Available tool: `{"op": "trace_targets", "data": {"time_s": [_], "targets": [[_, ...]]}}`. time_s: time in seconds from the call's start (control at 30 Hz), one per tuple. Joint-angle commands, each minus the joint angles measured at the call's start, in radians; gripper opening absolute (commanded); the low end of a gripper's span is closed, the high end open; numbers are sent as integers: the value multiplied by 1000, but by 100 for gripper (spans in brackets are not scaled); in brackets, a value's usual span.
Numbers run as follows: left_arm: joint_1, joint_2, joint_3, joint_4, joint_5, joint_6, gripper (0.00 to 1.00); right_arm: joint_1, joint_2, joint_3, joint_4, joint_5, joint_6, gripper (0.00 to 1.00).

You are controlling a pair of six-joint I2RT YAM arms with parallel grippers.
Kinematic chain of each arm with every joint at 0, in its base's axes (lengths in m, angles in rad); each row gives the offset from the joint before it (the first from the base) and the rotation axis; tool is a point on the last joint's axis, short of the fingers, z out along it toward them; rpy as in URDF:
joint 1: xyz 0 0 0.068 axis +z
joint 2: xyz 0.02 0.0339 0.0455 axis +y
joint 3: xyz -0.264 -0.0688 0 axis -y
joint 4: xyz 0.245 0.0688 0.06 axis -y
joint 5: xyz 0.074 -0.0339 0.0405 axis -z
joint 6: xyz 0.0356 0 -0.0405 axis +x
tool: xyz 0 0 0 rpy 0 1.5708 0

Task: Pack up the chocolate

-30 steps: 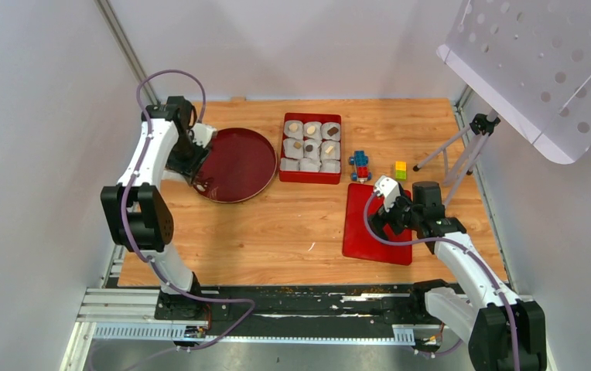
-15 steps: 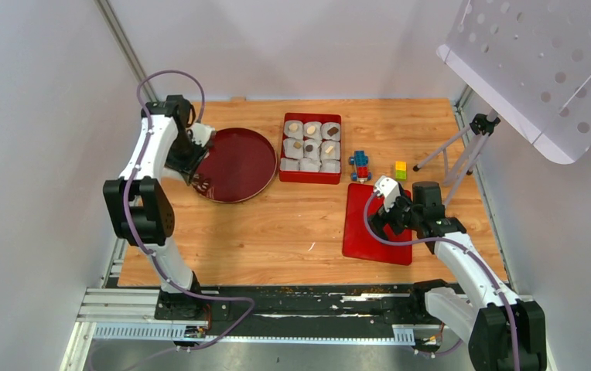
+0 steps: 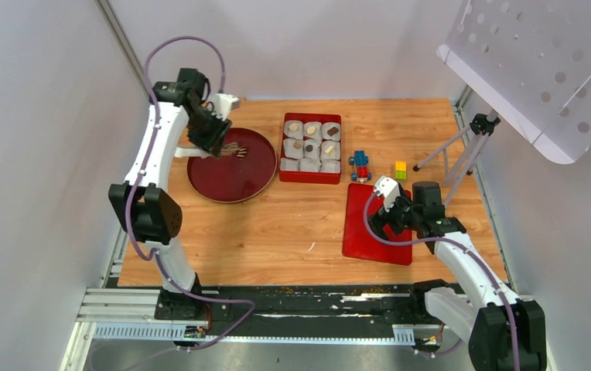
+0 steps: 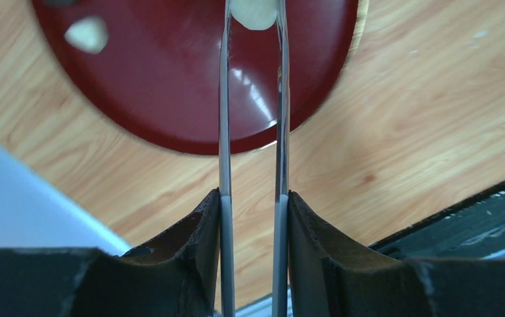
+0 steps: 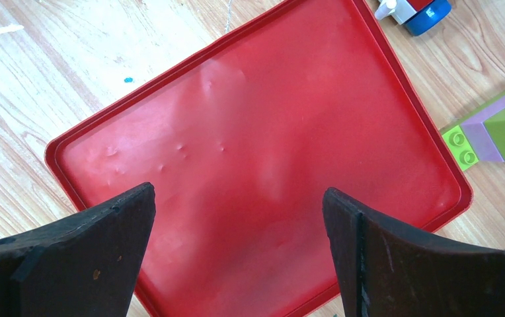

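Left gripper [image 4: 253, 198]: over the far-left part of the plate. Jaws partly closed, pressing on both blades of the tweezers.
Tweezers [image 4: 225, 99]: long thin metal blades, running out from the wrist over the plate. The tips pinch a pale chocolate.
Pale chocolate [image 4: 253, 12]: cream lump between the tweezer tips, above the plate. Cannot tell whether it touches the plate.
Second chocolate [image 4: 86, 34]: pale, lying loose on the plate, apart from the tweezers and to their left in the wrist view.
Plate [image 3: 234, 182]: round, dark red, on the table [image 3: 277, 232], left of the box.
Box [image 3: 309, 180]: red, rectangular, mid-table toward the far side. Packed with white paper cups [image 3: 288, 164] in rows of three.
Boxed chocolates [image 3: 295, 127]: one lump per cup in the far and middle rows, some tan, some dark brown.
Toy car [image 3: 360, 164]: blue and red, just right of the box.
Blocks [image 3: 401, 169]: yellow and green, right of the car.
Tray [image 5: 270, 165]: flat, red, with a shallow rim, near right of the table.
Right gripper [image 5: 238, 191]: above the tray, jaws spread wide, nothing between them.
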Motion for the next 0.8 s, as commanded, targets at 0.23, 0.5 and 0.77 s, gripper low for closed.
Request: {"op": "trace_targets", "data": {"time_s": [0.23, 0.5, 0.77], "targets": [[-226, 152, 166, 94, 152, -68, 17, -4, -24, 2, 15, 3, -15, 98], [-272, 244, 211, 97, 165, -70, 16, -6, -33, -4, 17, 8, -21, 98], [-280, 301, 236, 100, 157, -69, 19, -6, -34, -14, 25, 9, -23, 98]]}}
